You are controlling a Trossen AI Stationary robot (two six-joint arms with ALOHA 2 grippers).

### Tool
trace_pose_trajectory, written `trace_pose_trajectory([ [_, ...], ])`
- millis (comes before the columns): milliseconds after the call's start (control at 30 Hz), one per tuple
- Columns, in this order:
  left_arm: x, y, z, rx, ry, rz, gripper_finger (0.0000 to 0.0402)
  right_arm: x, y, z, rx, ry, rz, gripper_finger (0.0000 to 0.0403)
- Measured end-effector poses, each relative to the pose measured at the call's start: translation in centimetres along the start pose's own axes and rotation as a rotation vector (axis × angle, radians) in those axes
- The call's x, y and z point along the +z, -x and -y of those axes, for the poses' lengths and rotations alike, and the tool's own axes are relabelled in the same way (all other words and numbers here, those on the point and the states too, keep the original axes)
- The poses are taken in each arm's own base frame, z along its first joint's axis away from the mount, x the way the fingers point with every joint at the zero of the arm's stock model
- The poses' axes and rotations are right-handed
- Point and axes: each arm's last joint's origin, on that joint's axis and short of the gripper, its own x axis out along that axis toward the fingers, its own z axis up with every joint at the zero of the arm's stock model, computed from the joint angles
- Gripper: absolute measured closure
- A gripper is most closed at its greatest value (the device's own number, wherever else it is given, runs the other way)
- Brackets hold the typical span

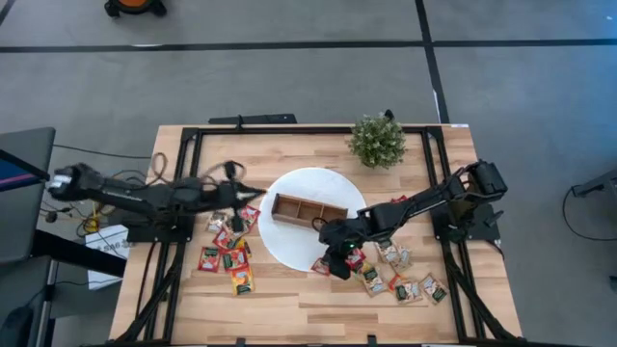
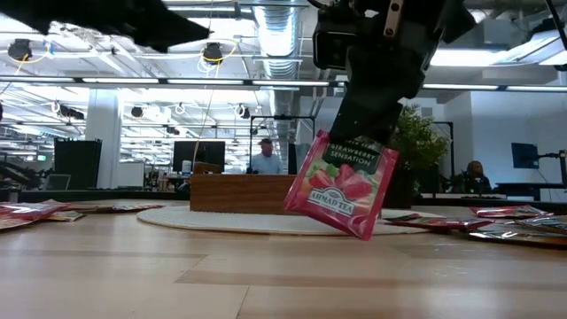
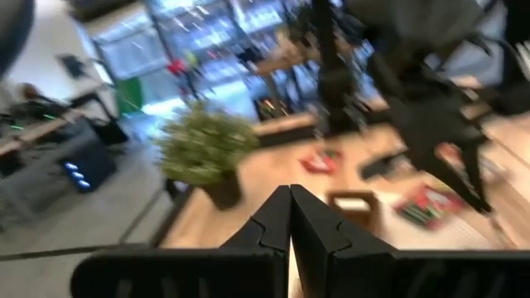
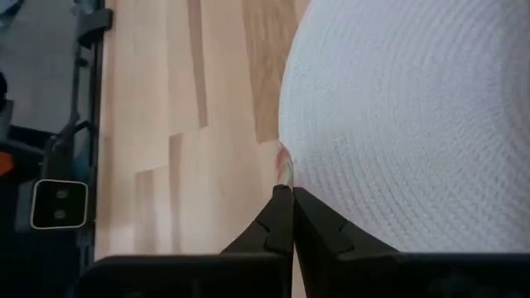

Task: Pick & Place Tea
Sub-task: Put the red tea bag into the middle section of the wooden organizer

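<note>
A pale wooden plank table (image 1: pixel 289 299) stood on a grey floor. At its left, the left gripper (image 1: pixel 253 190) hovered clenched and empty above scattered red and yellow paper tea sachets (image 1: pixel 228 253). Centrally, a narrow brown wooden three-compartment box (image 1: pixel 308 209) lay on a white woven disc (image 1: pixel 299 246). At the disc's near-right edge, the right gripper (image 2: pixel 361 133) pinched a red strawberry tea sachet (image 2: pixel 341 184), lifted clear of the table.

Overhead, table-level, two wrist views; shared table (image 1: pixel 289 308)

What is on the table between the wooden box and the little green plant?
Nothing stands there. In the high view, only the white disc and bare table lie between the wooden box and the plant.
</note>
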Motion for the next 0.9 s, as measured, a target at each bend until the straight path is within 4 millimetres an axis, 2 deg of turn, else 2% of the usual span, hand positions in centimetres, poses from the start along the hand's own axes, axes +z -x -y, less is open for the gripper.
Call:
trace_pose_trajectory([
  [100, -0.2, -2.0, 2.3, -0.089, 0.002, -0.084, 0.0401, -0.1, 0.0, -0.2, -0.012, 0.022, 0.006, 0.0403],
  [233, -1.6, -3.4, 6.2, -0.209, 0.001, -0.178, 0.0401, -0.1, -0.1, -0.2, -0.029, 0.040, 0.011, 0.0403],
  [400, -2.7, -5.0, 10.0, -0.176, 0.112, -0.185, 0.0401, -0.1, 0.0, -0.2, -0.035, 0.051, 0.017, 0.0403],
  [567, -4.8, -7.3, 13.2, -0.181, 0.202, -0.291, 0.0394, -0.1, -0.1, -0.3, -0.054, 0.061, 0.026, 0.0403],
  [700, -6.0, -9.5, 15.2, -0.182, 0.212, -0.328, 0.0353, 0.0, -0.1, -0.4, -0.050, 0.074, 0.034, 0.0403],
  [900, -6.6, -11.4, 16.8, -0.193, 0.212, -0.367, 0.0261, 0.1, -0.1, -0.4, -0.046, 0.076, 0.050, 0.0403],
])
